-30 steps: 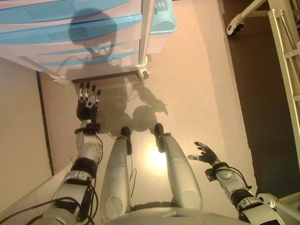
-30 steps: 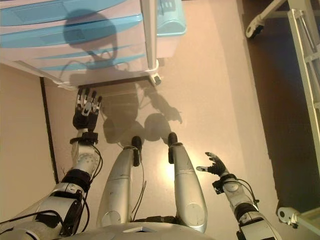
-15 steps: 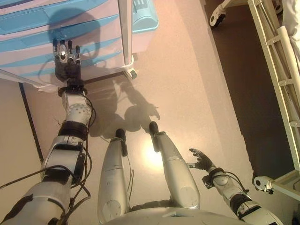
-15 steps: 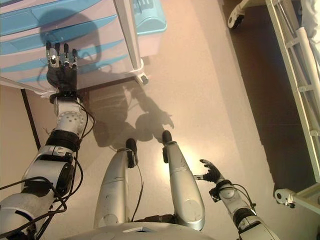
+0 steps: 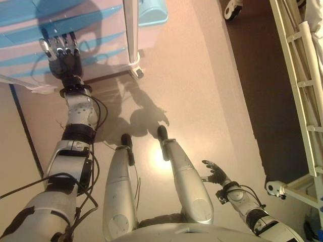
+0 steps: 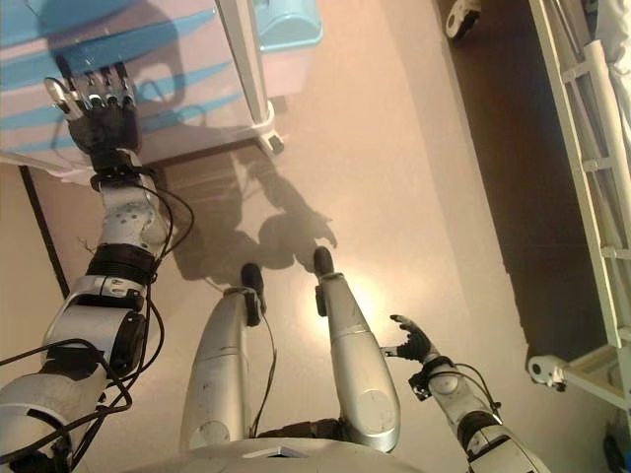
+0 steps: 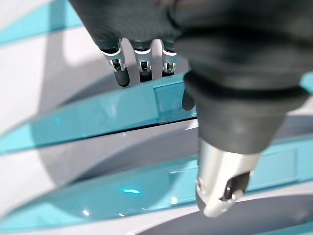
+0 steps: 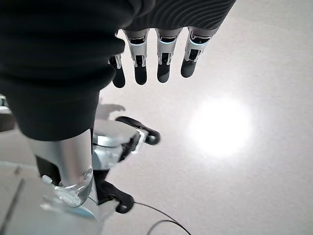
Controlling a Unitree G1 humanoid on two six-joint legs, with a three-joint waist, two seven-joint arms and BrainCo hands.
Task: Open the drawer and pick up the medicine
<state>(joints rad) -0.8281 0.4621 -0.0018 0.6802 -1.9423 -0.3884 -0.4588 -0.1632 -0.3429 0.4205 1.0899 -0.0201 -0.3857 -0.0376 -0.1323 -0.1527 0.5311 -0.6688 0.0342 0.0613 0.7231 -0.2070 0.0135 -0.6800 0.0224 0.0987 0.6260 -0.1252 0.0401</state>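
The robot's left hand (image 5: 63, 59) is reaching out, fingers straight and spread, toward the front of a pale drawer cabinet (image 5: 101, 38) with turquoise drawer fronts; in the head views the dark fingertips are lying over one of the lower fronts, though whether they are touching it cannot be told. In the left wrist view the fingers (image 7: 141, 63) are pointing at a long turquoise drawer front (image 7: 98, 120) that is running crosswise to them, its long axis roughly at right angles to the hand, with a raised panel (image 7: 173, 98) just under the fingertips that may be the pull. The drawers are all looking closed, and the medicine is showing in no view, presumably inside one of them. The right hand (image 5: 214, 174) is hanging low by the robot's side over the bare floor (image 6: 394, 177), fingers loose and holding nothing, well apart from the cabinet, so the left is clearly the nearer one. At least three turquoise fronts are visible on one cabinet, a white bed frame (image 5: 303, 75) is standing off to the right, and two hands are in view
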